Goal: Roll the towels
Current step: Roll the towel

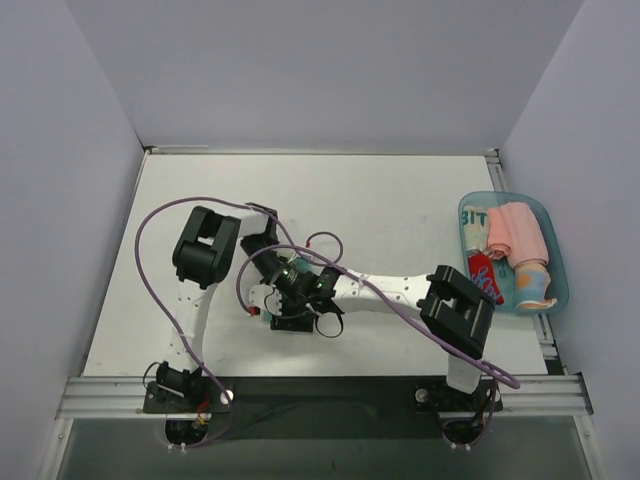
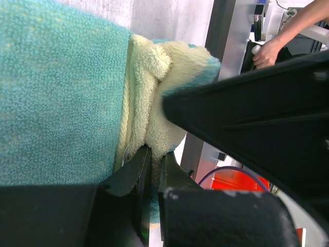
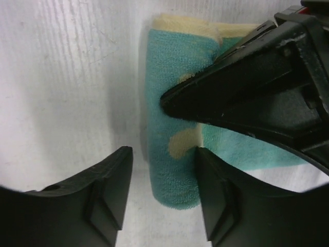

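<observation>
A teal towel with pale yellow patches [image 3: 172, 170] lies partly rolled on the white table. My right gripper [image 3: 163, 162] is open, and the end of the roll sits between its fingers, closer to the right one. My left gripper [image 2: 155, 157] is shut on a fold of the towel [image 2: 61, 92], where teal meets the yellow edge. Its black fingers [image 3: 247, 87] lie across the towel in the right wrist view. In the top view both grippers meet at the table's middle, left [image 1: 283, 270] and right [image 1: 300, 300], and hide the towel.
A clear blue bin [image 1: 556, 250] stands at the table's right edge. It holds a rolled pink towel [image 1: 518, 232] and other rolled towels [image 1: 484, 275]. Purple cables loop over both arms. Grey walls surround the table.
</observation>
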Motion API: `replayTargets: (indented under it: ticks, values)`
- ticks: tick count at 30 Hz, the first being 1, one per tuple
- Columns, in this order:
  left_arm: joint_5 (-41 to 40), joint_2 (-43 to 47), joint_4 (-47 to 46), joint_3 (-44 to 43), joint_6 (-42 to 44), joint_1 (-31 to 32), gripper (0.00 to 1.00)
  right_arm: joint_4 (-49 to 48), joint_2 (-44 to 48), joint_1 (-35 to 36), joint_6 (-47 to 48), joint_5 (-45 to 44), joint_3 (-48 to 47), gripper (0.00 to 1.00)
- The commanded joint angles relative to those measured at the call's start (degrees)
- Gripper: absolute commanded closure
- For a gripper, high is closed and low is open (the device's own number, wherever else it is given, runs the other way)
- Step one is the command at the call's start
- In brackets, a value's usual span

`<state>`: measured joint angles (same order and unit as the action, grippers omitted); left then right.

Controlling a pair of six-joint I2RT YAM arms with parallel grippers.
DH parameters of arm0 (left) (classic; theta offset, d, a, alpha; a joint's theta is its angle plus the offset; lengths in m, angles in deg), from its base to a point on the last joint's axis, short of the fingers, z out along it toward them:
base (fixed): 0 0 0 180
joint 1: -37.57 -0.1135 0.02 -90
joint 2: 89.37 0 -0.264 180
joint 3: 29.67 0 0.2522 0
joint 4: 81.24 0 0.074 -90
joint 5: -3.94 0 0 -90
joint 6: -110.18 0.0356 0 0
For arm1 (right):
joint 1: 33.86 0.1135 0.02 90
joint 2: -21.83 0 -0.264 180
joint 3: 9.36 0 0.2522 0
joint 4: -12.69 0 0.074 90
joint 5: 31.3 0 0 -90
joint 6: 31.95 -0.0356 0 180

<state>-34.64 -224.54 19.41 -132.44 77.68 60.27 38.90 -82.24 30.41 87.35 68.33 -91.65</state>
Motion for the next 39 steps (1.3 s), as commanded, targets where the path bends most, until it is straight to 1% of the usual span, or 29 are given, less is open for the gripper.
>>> replayTargets:
  ticks: [1, 2, 3, 4, 5, 6, 8, 9, 10, 12, 15, 19, 20, 22, 24, 25, 26, 27, 28, 30, 31, 32, 33, 35, 36, 37, 38, 39]
  values:
    - [-7.91, -2.82, -6.74, -0.55, 3.06, -1.08, 0.93, -3.30, -2.53, -0.11, 1.11, 1.26, 2.17, 0.52]
    - [-7.74, -2.73, -6.74, -0.20, 3.06, -1.25, 0.93, -3.22, -3.15, -0.28, 1.02, 1.88, 2.52, 0.58]
    - [-7.21, -2.47, -7.26, 0.06, 2.97, -1.51, 0.92, -3.39, -3.68, -0.55, 0.85, 2.93, 2.79, 0.70]
    - [-6.95, -1.59, -7.70, 0.50, 2.97, -1.78, 0.90, -3.31, -4.47, -1.25, 0.59, 3.55, 3.31, 0.75]
    - [-6.51, -0.97, -8.57, 1.64, 2.89, -2.04, 0.86, -3.13, -4.82, -1.86, 0.32, 4.34, 3.32, 0.80]
    - [-5.98, -0.36, -8.93, 2.26, 2.89, -2.39, 0.84, -1.91, -5.09, -2.56, -0.12, 5.56, 3.14, 0.86]
    - [-5.54, 1.92, -10.33, 3.75, 2.54, -3.10, 0.79, 0.46, -6.31, -4.94, -1.26, 10.04, 1.22, 0.92]
    - [-4.93, 2.89, -11.99, 5.41, 2.01, -3.71, 0.77, 4.04, -7.45, -5.55, -1.52, 11.71, 0.08, 0.98]
    - [-4.40, 4.99, -12.62, 6.39, 1.92, -4.85, 0.73, 6.25, -8.07, -6.43, -1.79, 16.17, -0.89, 1.00]
    - [-3.00, 6.93, -14.20, 8.23, 1.22, -6.26, 0.63, 11.08, -8.95, -8.28, -2.14, 19.71, -3.80, 1.00]
    - [-2.55, 10.45, -15.52, 9.21, 0.52, -9.51, 0.55, 14.78, -9.74, -9.07, -2.14, 25.34, -5.12, 1.00]
    - [-3.26, 16.33, -19.56, 9.91, -1.50, -15.91, 0.52, 20.06, -13.51, -9.69, -2.58, 29.30, -8.36, 1.00]
    - [-3.17, 17.22, -20.18, 9.74, -2.20, -19.50, 0.52, 21.20, -14.31, -9.86, -2.75, 30.26, -9.24, 1.00]
    - [-2.03, 19.76, -21.06, 9.21, -2.56, -22.42, 0.51, 22.97, -15.98, -10.83, -3.37, 32.90, -10.83, 1.00]
    - [-0.45, 21.96, -21.85, 9.03, -3.09, -29.08, 0.51, 24.72, -17.47, -11.53, -4.51, 36.05, -12.23, 1.00]
    - [0.08, 24.49, -22.03, 9.29, -3.09, -30.94, 0.51, 25.34, -18.09, -12.06, -4.95, 36.86, -12.85, 1.00]
    - [0.52, 25.91, -22.73, 10.34, -3.00, -32.18, 0.50, 25.87, -18.71, -12.50, -5.56, 37.65, -13.38, 1.00]
    - [0.44, 27.58, -23.34, 11.22, -2.92, -34.37, 0.50, 27.09, -20.28, -12.94, -6.61, 40.70, -14.77, 1.00]
    - [0.09, 31.16, -24.22, 12.36, -3.00, -35.08, 0.50, 27.71, -21.16, -13.99, -7.06, 42.13, -15.48, 1.00]
    - [-0.61, 35.75, -28.08, 17.89, -3.09, -36.40, 0.49, 30.34, -24.32, -14.78, -7.94, 44.85, -17.33, 1.00]
    - [-0.88, 40.99, -29.57, 20.61, -3.09, -36.50, 0.49, 31.49, -25.38, -15.40, -7.94, 46.78, -19.25, 1.00]
    - [-1.23, 43.83, -32.28, 22.98, -2.48, -36.32, 0.47, 32.80, -26.26, -15.66, -8.29, 47.41, -19.97, 1.00]
    - [-1.41, 49.86, -33.62, 28.14, -1.95, -35.80, 0.46, 33.25, -28.01, -16.01, -8.55, 48.20, -20.41, 1.00]
    - [-2.11, 56.13, -36.51, 32.74, 0.32, -33.70, 0.41, 34.48, -29.51, -16.98, -8.91, 50.83, -21.82, 1.00]
    - [-4.11, 59.12, -37.49, 37.29, 1.03, -32.12, 0.39, 34.92, -30.74, -17.25, -8.91, 51.71, -22.17, 1.00]
    - [-5.79, 65.07, -38.54, 39.16, 1.30, -26.71, 0.38, 35.10, -31.36, -17.51, -8.73, 52.24, -22.43, 1.00]
    - [-7.54, 68.00, -41.42, 41.53, 0.96, -23.70, 0.37, 35.45, -31.80, -18.03, -8.56, 52.86, -22.70, 1.00]
    - [-9.48, 72.99, -43.02, 45.03, 0.43, -19.31, 0.34, 35.54, -32.50, -18.13, -8.38, 52.86, -22.87, 1.00]
